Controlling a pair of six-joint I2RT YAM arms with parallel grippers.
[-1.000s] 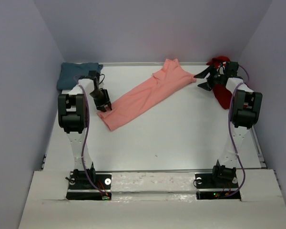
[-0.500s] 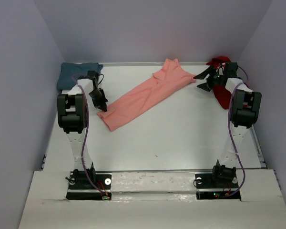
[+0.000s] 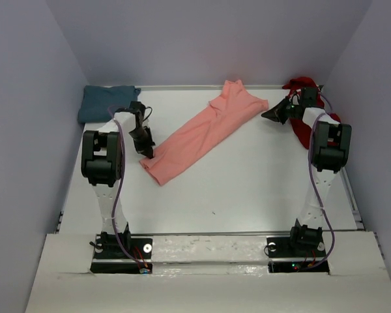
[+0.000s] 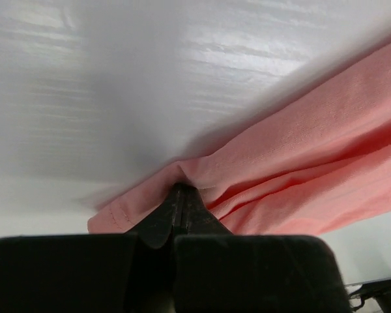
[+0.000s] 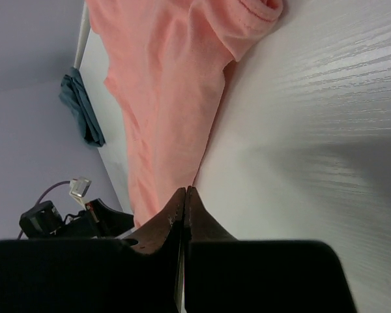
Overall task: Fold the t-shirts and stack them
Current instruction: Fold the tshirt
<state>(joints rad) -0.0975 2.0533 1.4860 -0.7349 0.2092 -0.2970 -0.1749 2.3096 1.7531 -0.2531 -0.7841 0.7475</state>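
- Lavender walls (image 3: 215, 39) close in a white table (image 3: 247, 189) on three sides, with both arm bases bolted at its near edge.
- A salmon-pink t-shirt (image 3: 202, 130) lies on the table as a long, narrow band. It runs on a slant from near the left arm up to the far edge right of centre.
- The left gripper (image 3: 147, 152) sits at the near-left end of that band. In the left wrist view its two fingers are clamped on a raised pinch of pink cloth, and creases fan away from the pinch.
- The right gripper (image 3: 268, 114) is just beside the far-right sleeve end of the salmon-pink t-shirt. In the right wrist view its fingers are pressed tightly together. No cloth is caught between them.
- A teal t-shirt (image 3: 101, 101) lies folded in the far-left corner, well apart from the pink one.
- A dark red t-shirt (image 3: 304, 134) lies crumpled at the far-right edge, partly hidden behind the right arm.
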